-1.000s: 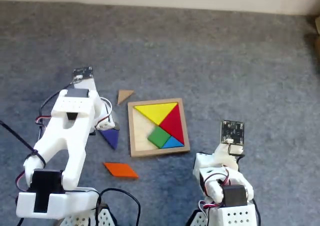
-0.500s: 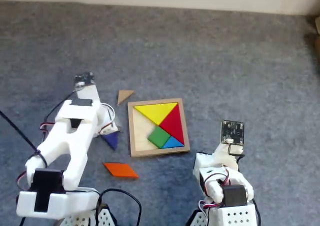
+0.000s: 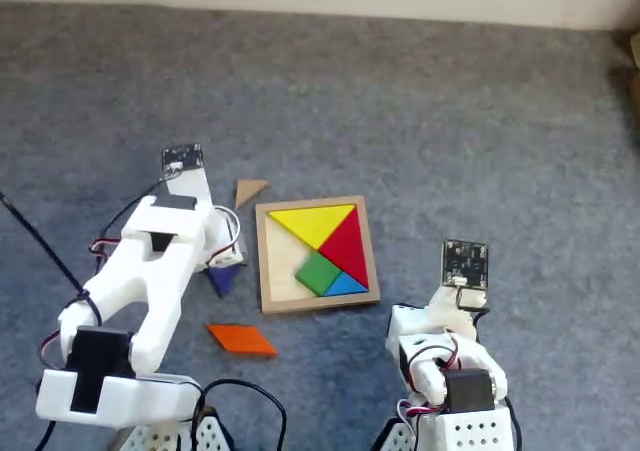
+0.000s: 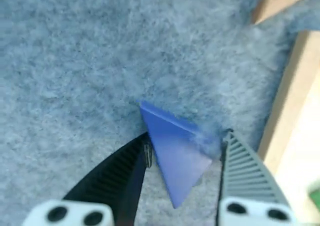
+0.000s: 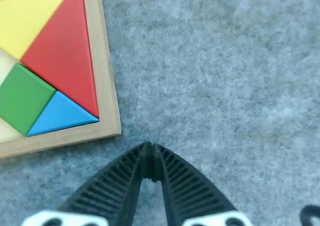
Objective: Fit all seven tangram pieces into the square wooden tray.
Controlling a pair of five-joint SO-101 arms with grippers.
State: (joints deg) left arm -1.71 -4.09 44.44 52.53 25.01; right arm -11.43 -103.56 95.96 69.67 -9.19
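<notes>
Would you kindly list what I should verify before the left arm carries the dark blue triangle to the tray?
1. Left hand straddles the dark blue triangle: ok.
2. Grip firm: cannot tell.
3. Bare wood free in the tray: ok.
4. Right hand shut, clear of the tray: ok.
5. Tan triangle and orange parallelogram off the path: ok.

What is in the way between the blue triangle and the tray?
Nothing that I can see. The triangle sits at the left pincer, and just bare carpet lies between it and the tray, whose empty part is on that side.
</notes>
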